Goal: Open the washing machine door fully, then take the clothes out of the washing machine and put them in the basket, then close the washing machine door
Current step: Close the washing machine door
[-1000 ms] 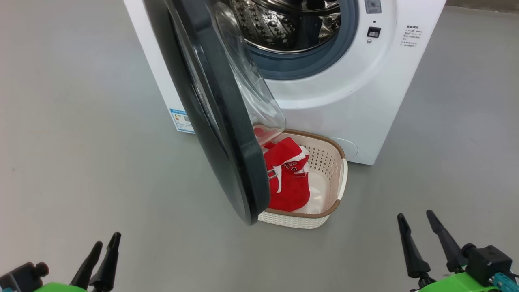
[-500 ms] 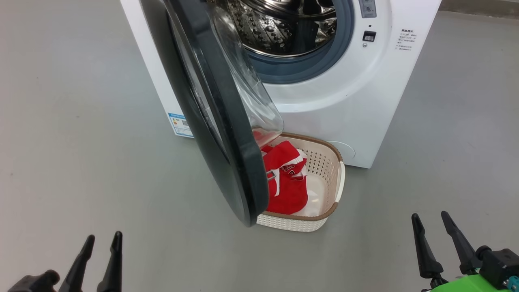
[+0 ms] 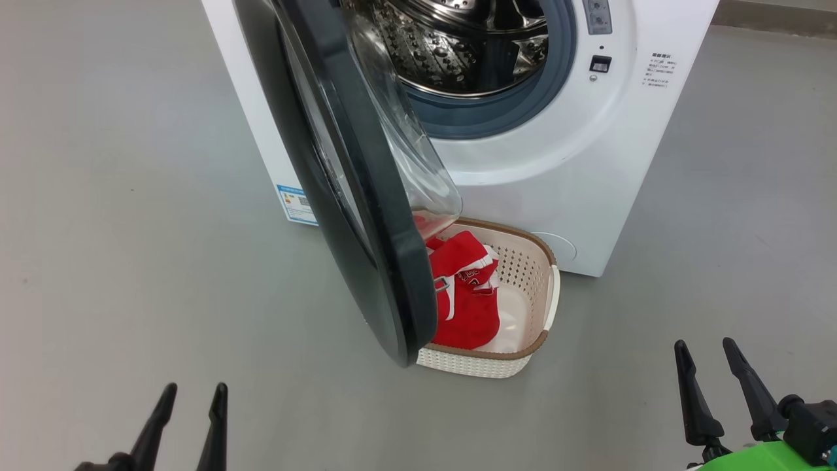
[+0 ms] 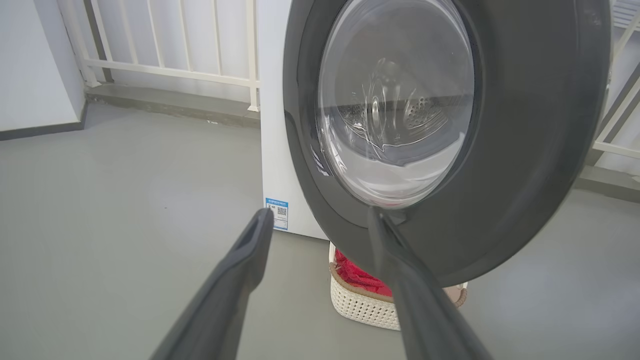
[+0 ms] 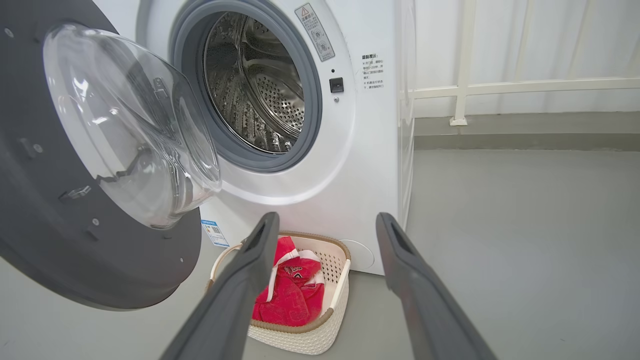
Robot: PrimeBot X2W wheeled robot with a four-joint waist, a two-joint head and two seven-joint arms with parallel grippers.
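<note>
The left gripper (image 3: 195, 390) hangs low over the grey floor (image 3: 131, 196) at the lower left of the head view, fingers apart and holding nothing. The washing machine door (image 3: 376, 248) stands swung out at about 1 o'clock from it, well apart.

The door should handle as a stiff, fairly heavy hinged disc. Its glossy black rim (image 4: 530, 150) is probably slippery to pinch and the glass bowl (image 3: 405, 144) is best left alone. A flat push on the rim's free edge looks the safer hold.

Partly behind the door's lower edge, the basket (image 3: 523, 265) sits on the floor just in front of the washing machine (image 3: 562, 176), with the red clothes (image 3: 467, 297) inside it. The drum (image 3: 458, 46) looks empty as far as it shows.

The right gripper (image 3: 705, 343) is likewise spread and empty. The door lies at about 10 o'clock from it, well apart.
</note>
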